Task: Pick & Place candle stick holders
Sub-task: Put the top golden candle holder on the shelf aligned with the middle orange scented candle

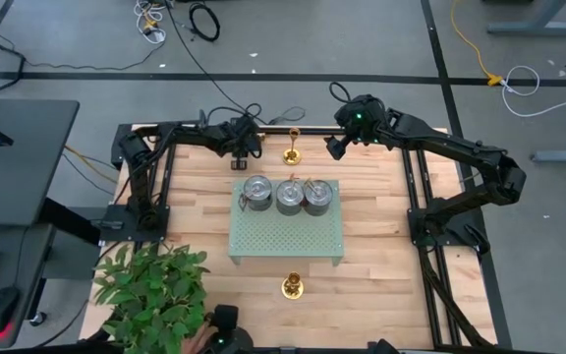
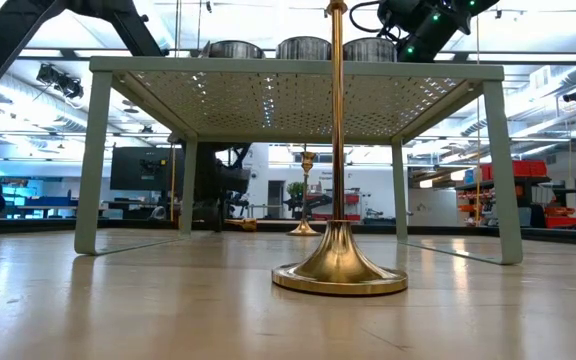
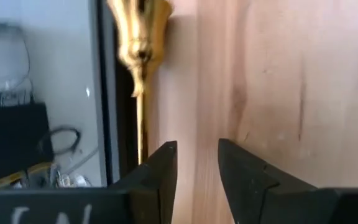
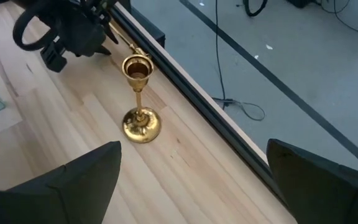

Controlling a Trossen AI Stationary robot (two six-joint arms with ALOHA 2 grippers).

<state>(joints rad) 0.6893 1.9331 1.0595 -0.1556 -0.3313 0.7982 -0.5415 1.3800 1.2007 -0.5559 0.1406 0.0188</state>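
One gold candlestick (image 1: 291, 149) stands upright on its round base near the table's far edge; it also shows in the right wrist view (image 4: 140, 102). A second (image 1: 293, 286) stands near the front edge, close in the low view (image 2: 338, 260). A third (image 3: 140, 43) lies on its side along the far edge (image 1: 275, 131), its thin stem running past the outer side of one finger of my left gripper (image 3: 197, 168). That gripper is slightly open, with bare wood in its gap. My right gripper (image 4: 194, 180) is wide open, above and right of the far upright candlestick. My left gripper stands beside the lying candlestick's stem (image 3: 140, 134), which passes behind the outer side of one finger (image 3: 160, 171). I cannot tell whether the finger touches it. Nothing lies between the fingers.
A green perforated stand (image 1: 285, 241) on four legs fills the table's middle and carries three metal tins (image 1: 288, 195). A potted plant (image 1: 150, 290) overhangs the near left corner. Black frame rails (image 1: 411, 187) run along the table's sides. Bare wood lies on each side of the stand.
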